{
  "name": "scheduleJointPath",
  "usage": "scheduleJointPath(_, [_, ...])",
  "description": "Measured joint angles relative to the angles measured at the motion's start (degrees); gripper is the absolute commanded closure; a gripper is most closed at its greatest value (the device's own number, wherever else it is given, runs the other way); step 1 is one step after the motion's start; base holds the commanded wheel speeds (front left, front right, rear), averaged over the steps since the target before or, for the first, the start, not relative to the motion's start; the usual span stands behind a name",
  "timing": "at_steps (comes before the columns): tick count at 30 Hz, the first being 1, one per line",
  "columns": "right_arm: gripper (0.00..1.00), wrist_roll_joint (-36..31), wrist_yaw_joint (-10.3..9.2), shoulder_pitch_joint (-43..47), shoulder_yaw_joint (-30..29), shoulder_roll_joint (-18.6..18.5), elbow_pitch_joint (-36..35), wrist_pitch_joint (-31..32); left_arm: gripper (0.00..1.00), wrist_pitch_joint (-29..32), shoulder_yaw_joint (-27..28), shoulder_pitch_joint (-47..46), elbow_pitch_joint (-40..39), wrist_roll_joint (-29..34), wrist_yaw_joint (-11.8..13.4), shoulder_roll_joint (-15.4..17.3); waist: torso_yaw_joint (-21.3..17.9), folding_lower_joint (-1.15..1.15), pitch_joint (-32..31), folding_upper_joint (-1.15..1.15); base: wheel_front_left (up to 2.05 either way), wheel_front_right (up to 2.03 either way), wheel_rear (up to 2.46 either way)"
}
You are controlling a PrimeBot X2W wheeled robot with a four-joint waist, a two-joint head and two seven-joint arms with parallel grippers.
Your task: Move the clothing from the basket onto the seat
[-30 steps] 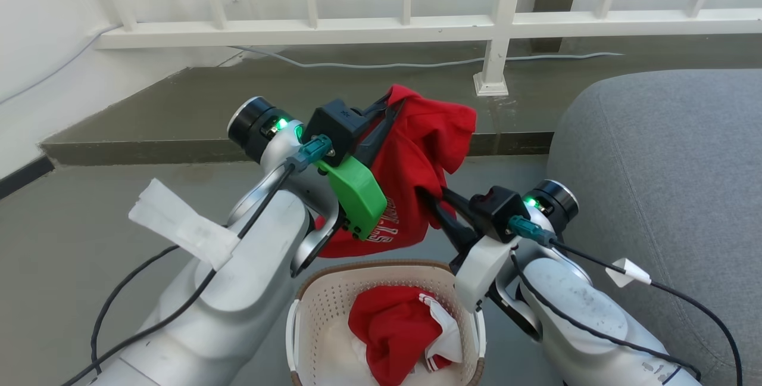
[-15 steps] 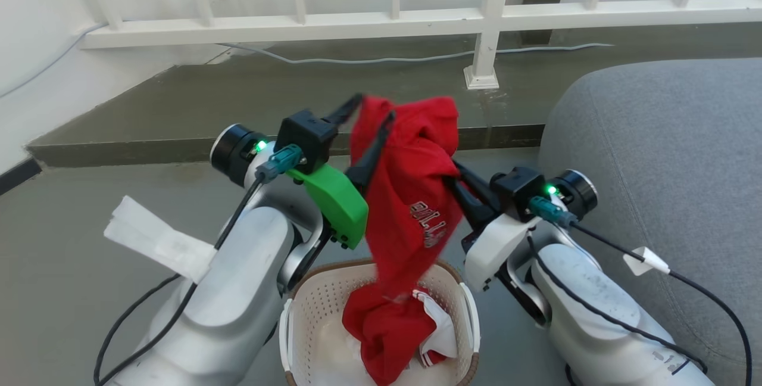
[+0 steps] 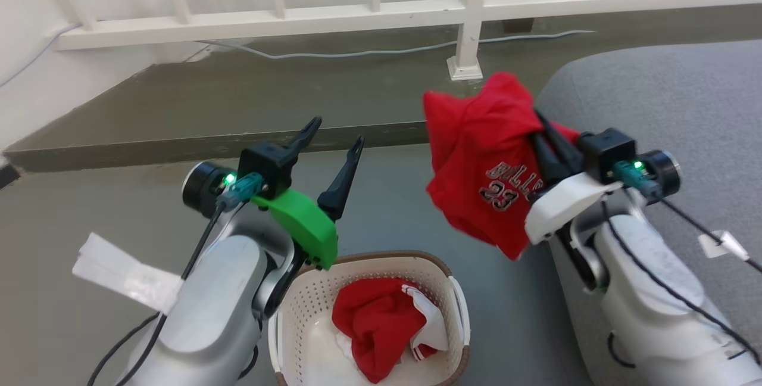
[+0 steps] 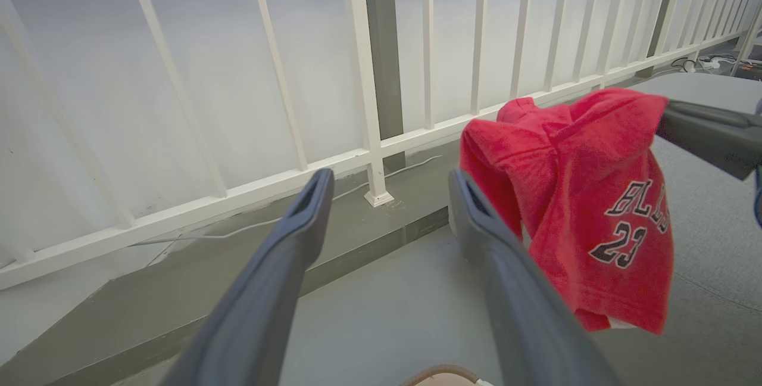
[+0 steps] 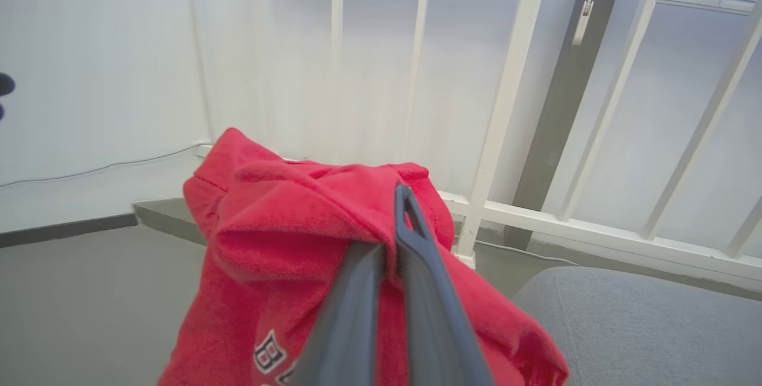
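- Right gripper [image 5: 388, 222]: fingers clenched on a bunched fold at the top of the BULLS garment [image 3: 476, 153]. The rest hangs free below, lettering facing the head camera.
- Garment position: in the air above the floor [image 3: 387, 207], just beside the near edge of the seat [image 3: 655, 94] and not yet over the cushion.
- Left gripper [image 3: 337, 130]: fingers spread apart, holding nothing, raised above the left side of the basket [image 3: 381, 256].
- Second garment [image 3: 372, 329]: lies crumpled inside the basket (red with white panels), untouched.
- Risk 1: the pinch takes only a small fold. A quick swing could pull the soft fabric out, dropping it on the floor between basket and seat.
- Risk 2: letting go too early, before the bulk is over the cushion, would let the garment slide off the rounded edge.
- Risk 3: the hanging hem may drag on the seat's side and bunch against it. More lift probably avoids this.
- Risk 4: the fabric may cling to the fingers on release.
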Motion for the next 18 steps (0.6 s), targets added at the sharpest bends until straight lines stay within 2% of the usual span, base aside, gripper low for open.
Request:
scheduleJointPath(10, [1.0, 1.01, -2.87, 1.17, -6.41, -3.5, -4.63, 0.0, 0.0, -2.18, 0.07, 3.38, -2.48, -0.43, 0.04, 0.78, -3.47, 0.0, 0.51, 0.0, 0.0, 0.0, 0.0])
scheduleJointPath(18, [1.0, 1.57, -3.02, 4.66, -8.38, -4.32, -6.73, 0.0, 0.0, -2.74, -1.93, 6.69, -4.86, -0.43, -0.09, 1.07, -8.0, 0.0, 0.81, 0.0, 0.0, 0.0, 0.0])
